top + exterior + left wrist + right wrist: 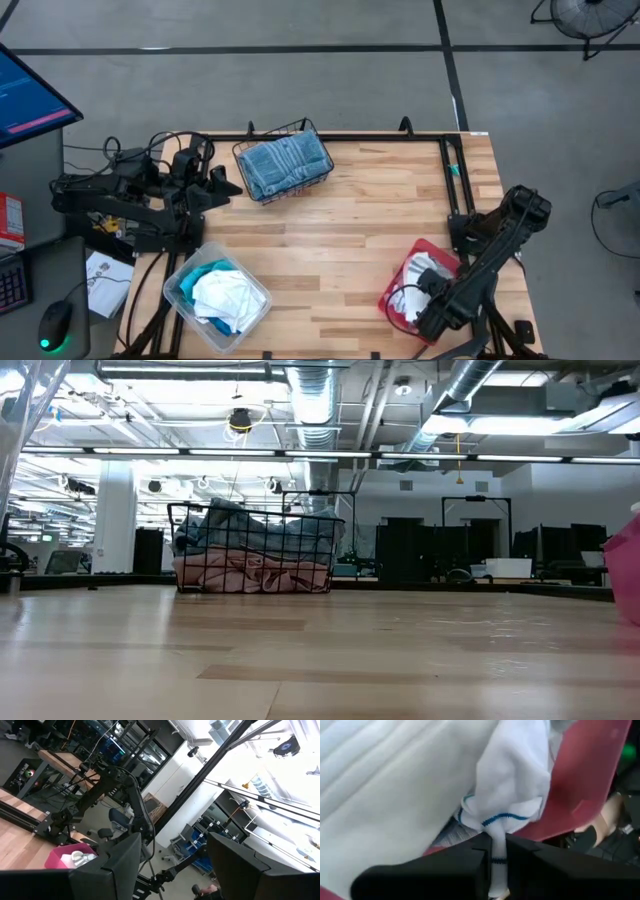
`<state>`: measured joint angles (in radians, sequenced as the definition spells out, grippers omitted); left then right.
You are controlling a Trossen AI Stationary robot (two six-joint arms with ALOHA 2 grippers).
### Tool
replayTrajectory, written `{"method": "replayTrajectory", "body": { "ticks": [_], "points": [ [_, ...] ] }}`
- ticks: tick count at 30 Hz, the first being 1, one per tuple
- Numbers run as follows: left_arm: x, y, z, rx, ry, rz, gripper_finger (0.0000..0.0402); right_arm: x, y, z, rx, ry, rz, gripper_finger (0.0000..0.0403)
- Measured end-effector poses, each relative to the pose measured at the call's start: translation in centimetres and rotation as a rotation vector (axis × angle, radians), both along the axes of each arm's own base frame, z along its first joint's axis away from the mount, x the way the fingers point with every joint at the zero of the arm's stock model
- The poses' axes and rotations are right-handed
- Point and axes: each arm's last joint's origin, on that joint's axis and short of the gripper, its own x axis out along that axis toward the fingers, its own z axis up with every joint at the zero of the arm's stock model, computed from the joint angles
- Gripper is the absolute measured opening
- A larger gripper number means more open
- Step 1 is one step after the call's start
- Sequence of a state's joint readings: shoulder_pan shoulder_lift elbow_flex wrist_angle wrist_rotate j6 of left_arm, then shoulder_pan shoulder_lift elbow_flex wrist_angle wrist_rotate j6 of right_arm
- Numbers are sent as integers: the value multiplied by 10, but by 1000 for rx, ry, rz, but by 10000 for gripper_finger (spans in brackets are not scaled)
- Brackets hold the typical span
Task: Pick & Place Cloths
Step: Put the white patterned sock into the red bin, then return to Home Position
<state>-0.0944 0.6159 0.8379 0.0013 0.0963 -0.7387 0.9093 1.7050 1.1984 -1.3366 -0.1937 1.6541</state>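
Progress looks partial: towel (284,164) already fills the basket (322,180), while the right gripper (497,851) fingers pinch a white cloth (512,785) over the red tray (398,282); left gripper (172,865) fingers apart, idle at the surface's far left.

The high view looks straight down from well above, taking in the whole wooden table (340,230) and both arms. The low view sits at table-top height, facing level across the boards to the black wire basket (255,550) and the room behind; the high view also shows that basket (285,160). The left wrist view tilts up and out past the table's right side, catching the red tray (67,856). The right wrist view presses very close onto a white cloth (515,780) over the same tray (585,785).
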Motion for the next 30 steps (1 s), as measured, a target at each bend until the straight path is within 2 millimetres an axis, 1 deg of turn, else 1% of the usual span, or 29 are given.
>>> {"method": "replayTrajectory", "body": {
  "ticks": [4, 8, 12, 15, 19, 23, 26, 30],
  "points": [
    [0, 0, 0, 0, 0, 0, 214, 1, 0, 1, 15, -21, 6, 62],
    [0, 0, 0, 0, 0, 0, 214, 3, 2, 7, 80, -99, 27, 123],
    [0, 0, 0, 1, 0, 0, 214, 5, 2, 20, 140, -220, 35, 193],
    [0, 0, 0, 1, 0, -1, 214, 7, -2, 33, 196, -308, 14, 227],
    [0, 0, 0, 1, 0, -1, 214, 11, -8, 51, 293, -401, -16, 236],
    [0, 0, 0, 0, -1, -1, 214, 10, -14, 63, 340, -446, -34, 223],
    [0, 0, 0, 1, -1, -1, 214, 8, -17, 67, 356, -459, -36, 211],
    [0, 0, 0, 0, -1, -1, 214, 8, -18, 68, 360, -463, -36, 193]
  ]
}}
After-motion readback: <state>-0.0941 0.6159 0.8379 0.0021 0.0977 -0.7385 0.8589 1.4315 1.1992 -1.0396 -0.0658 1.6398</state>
